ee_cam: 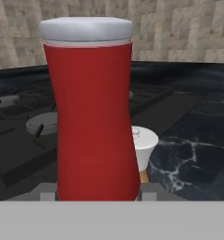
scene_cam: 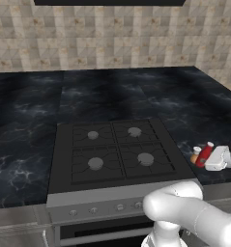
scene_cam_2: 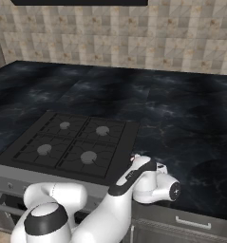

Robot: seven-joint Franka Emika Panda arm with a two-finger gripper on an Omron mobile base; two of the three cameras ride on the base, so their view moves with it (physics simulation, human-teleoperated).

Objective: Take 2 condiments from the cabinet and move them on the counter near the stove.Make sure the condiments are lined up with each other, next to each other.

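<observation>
From the hand view I have the red bottle (ee_cam: 92, 117) right up against the lens, white cap at 12 o'clock, its base sitting between my two finger tips, so my gripper (ee_cam: 97, 193) is pinching the red bottle. Just behind it, at about 4 o'clock from its middle, I see the white cap of the orange-brown bottle (ee_cam: 144, 147), partly hidden; I cannot tell whether the two touch. The stove (ee_cam: 24, 140) spreads out toward 9 o'clock and the glossy black counter (ee_cam: 193, 154) toward 3 o'clock.

In the left base view the red bottle (scene_cam: 204, 154) leans tilted, cap toward 1 o'clock, held over the counter (scene_cam: 25, 144) just beside the stove (scene_cam: 117, 154) at its 3 o'clock edge. The orange-brown bottle (scene_cam: 195, 155) stands upright at the red one's 9 o'clock, between it and the cooktop. My gripper (scene_cam: 209, 159) reaches in from 3 o'clock.

In the right base view my arm covers both bottles, near the stove (scene_cam_2: 72, 147) at its 4 o'clock corner
</observation>
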